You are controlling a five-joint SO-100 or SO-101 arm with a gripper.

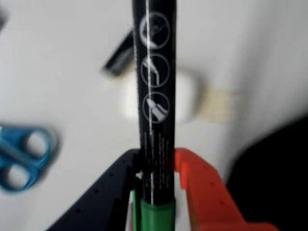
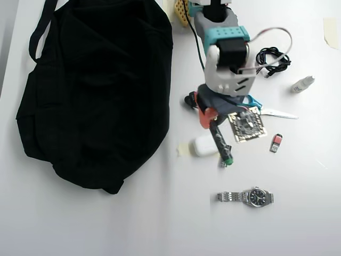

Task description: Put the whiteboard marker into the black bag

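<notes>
Pinching the thick black-barrelled whiteboard marker (image 1: pixel 155 96) between the jaws, the gripper (image 1: pixel 156 168) is seen beside the large soft black bag (image 2: pixel 96 90).

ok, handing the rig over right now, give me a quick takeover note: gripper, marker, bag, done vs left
Gripper: jaws shut on the whiteboard marker, black jaw on the left and orange jaw on the right in the wrist view.
Marker: in the grip, right of the black bag in the overhead view, near a small white case.
Bag: lying on the table, left side of the overhead view.
Done: marker grasped.
Left: carry it to the bag, release inside.
</notes>
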